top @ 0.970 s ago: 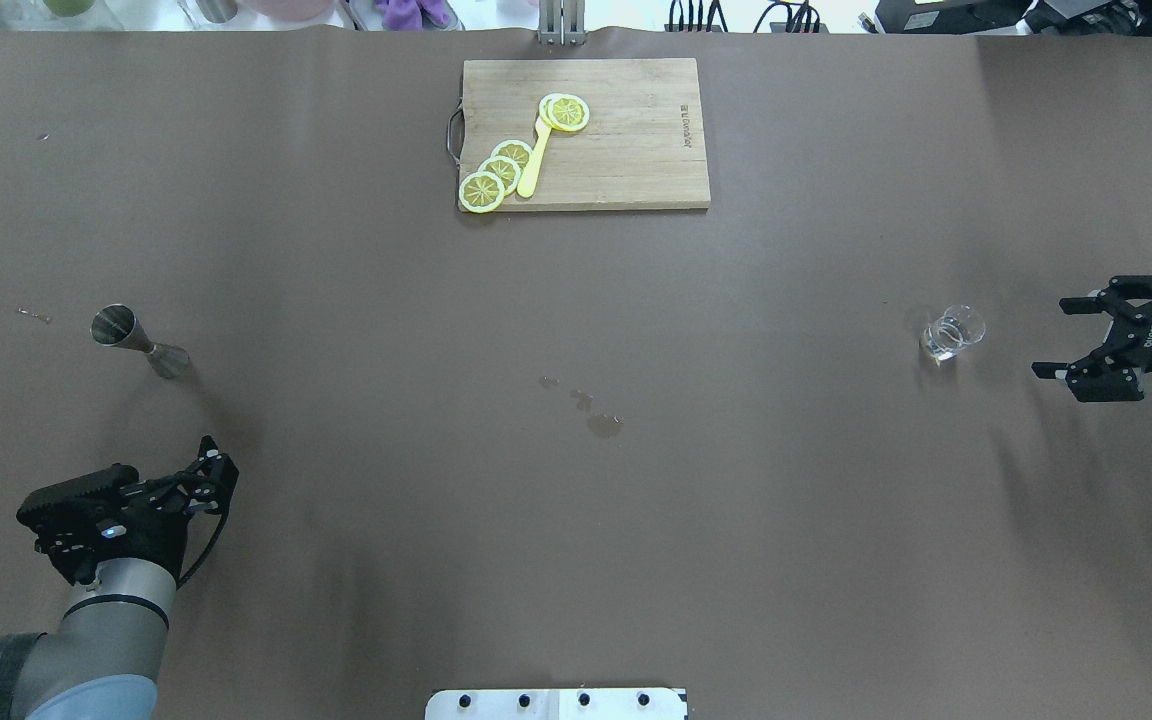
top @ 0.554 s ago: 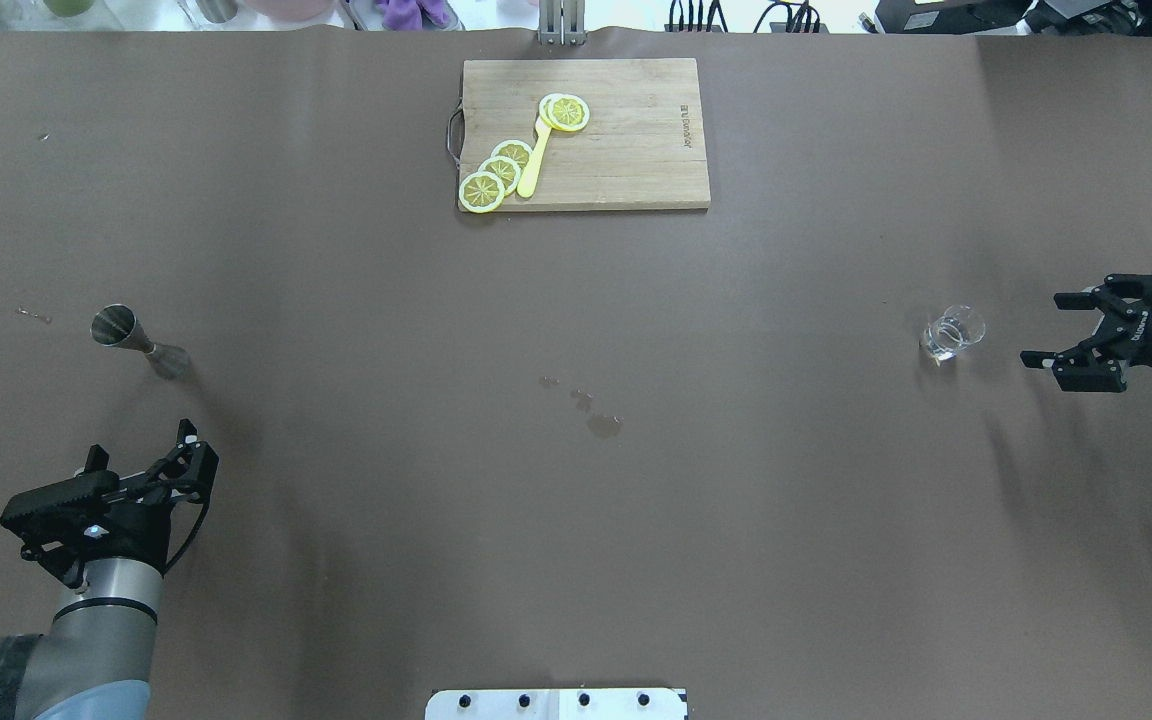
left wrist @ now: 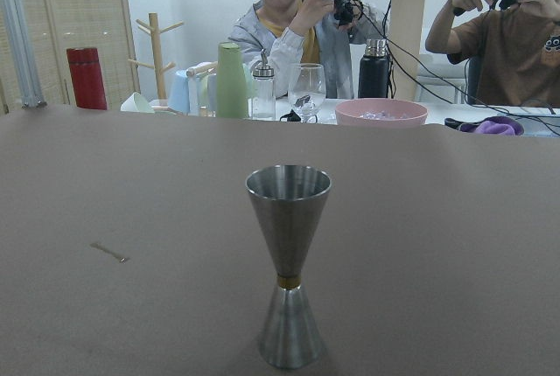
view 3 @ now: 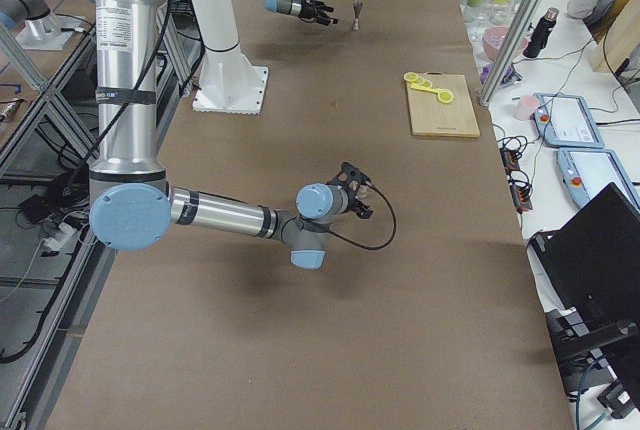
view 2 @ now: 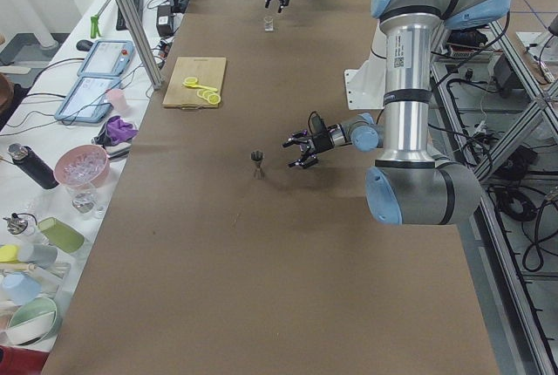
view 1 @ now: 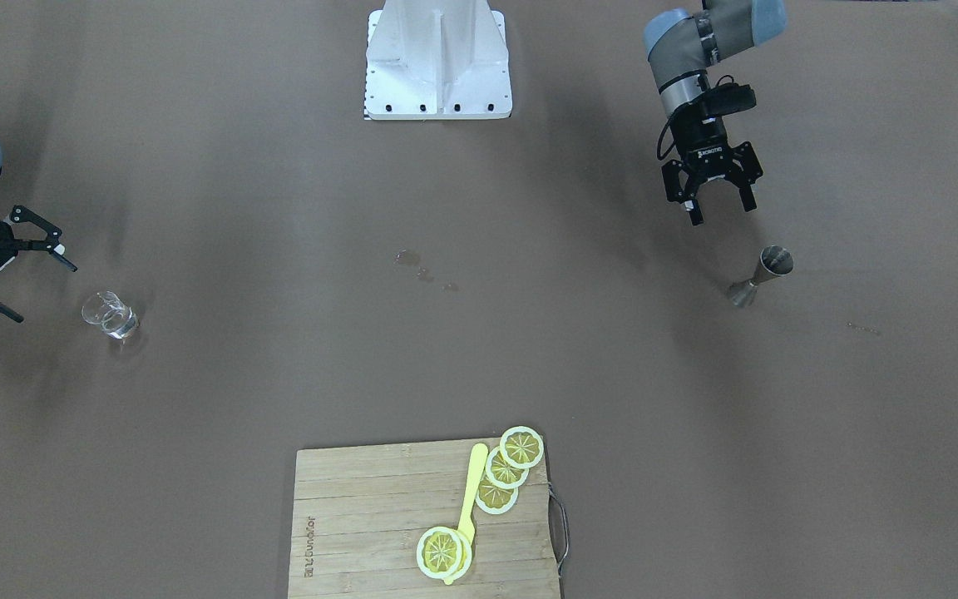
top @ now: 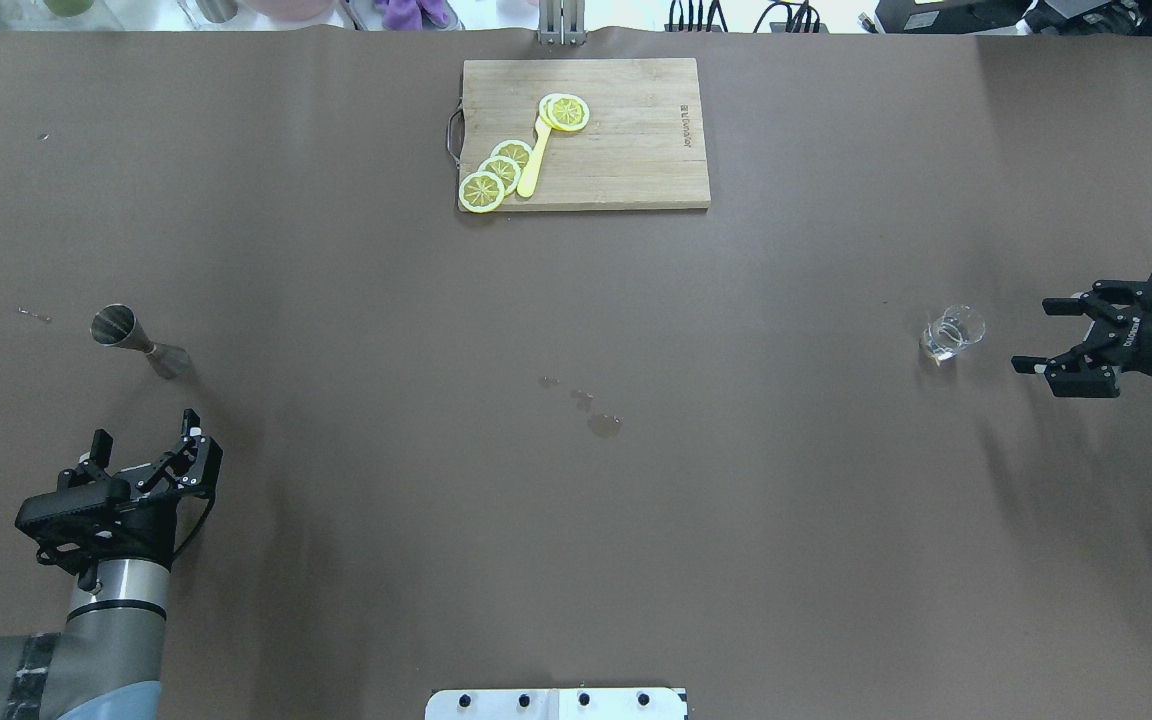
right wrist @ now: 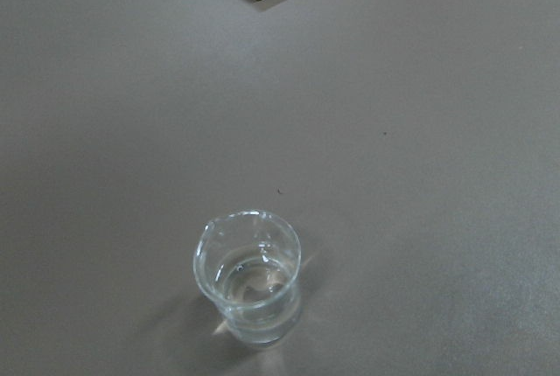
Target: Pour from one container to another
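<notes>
The tiny clear glass cup [top: 952, 333] stands upright on the right of the table with a little clear liquid in it, and shows close up in the right wrist view [right wrist: 249, 275]. My right gripper [top: 1033, 336] is open, a short way to the cup's right and level with it, not touching. The steel hourglass jigger [top: 139, 341] stands upright on the left, centred in the left wrist view [left wrist: 287, 262]. My left gripper [top: 144, 428] is open, just on the robot's side of the jigger and pointing at it, with a gap between them.
A wooden cutting board [top: 626, 140] with lemon slices and a yellow knife lies at the far centre. Small wet spots [top: 604, 425] mark the table's middle. The robot's base plate [top: 556, 703] is at the near edge. Cups, bowls and operators sit beyond the far edge.
My left gripper has turned at the wrist and shifted left, now facing the jigger with fingers spread. My right gripper has crept left, closer to the glass cup. Cup and jigger have not moved.
</notes>
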Action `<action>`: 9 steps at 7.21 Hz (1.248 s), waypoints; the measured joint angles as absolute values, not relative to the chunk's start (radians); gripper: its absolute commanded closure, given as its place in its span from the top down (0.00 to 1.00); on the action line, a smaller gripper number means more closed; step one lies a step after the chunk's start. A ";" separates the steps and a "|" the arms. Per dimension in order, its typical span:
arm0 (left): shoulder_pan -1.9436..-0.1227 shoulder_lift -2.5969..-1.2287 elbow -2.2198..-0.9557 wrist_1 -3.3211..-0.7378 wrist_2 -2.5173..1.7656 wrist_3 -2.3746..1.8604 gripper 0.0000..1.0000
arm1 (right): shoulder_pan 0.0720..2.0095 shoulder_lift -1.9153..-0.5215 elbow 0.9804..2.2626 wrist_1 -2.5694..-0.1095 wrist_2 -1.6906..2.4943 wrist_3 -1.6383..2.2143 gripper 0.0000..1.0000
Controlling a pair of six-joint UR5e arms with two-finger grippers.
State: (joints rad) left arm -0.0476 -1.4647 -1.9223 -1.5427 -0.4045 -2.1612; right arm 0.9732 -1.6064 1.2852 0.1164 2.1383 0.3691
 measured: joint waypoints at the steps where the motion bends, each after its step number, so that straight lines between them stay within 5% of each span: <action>1: -0.052 -1.464 -1.909 -1.545 -0.389 -2.161 0.99 | 0.973 -1.607 1.265 0.149 2.144 0.369 1.00; 9: -0.145 -1.526 -1.788 -1.551 -0.332 -2.167 0.98 | 0.960 -1.563 1.198 0.185 2.200 0.155 1.00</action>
